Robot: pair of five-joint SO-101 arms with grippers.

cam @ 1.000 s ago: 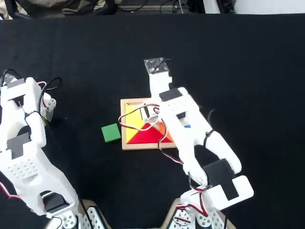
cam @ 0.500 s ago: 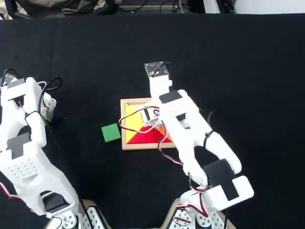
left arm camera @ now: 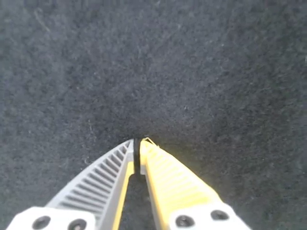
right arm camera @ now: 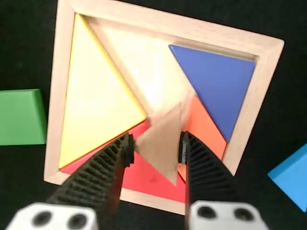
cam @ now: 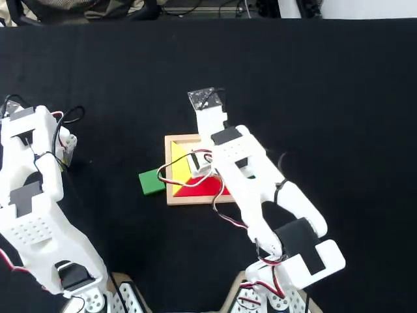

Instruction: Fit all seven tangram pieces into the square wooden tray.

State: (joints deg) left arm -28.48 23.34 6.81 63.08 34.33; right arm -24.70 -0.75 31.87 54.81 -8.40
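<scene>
From above, the square wooden tray (cam: 168, 189) sits under the right arm, with a green piece (cam: 151, 182) just beside its rim. Left wrist: the left gripper (left arm camera: 137, 143) is clenched on nothing over black cloth. Right wrist: the right gripper (right arm camera: 156, 143) has its jaws part open around a tan triangle (right arm camera: 160, 151) above the part-filled tray. It looks like light, stiff, smooth wood, likely to slip unless gripped squarely across two sides.
</scene>
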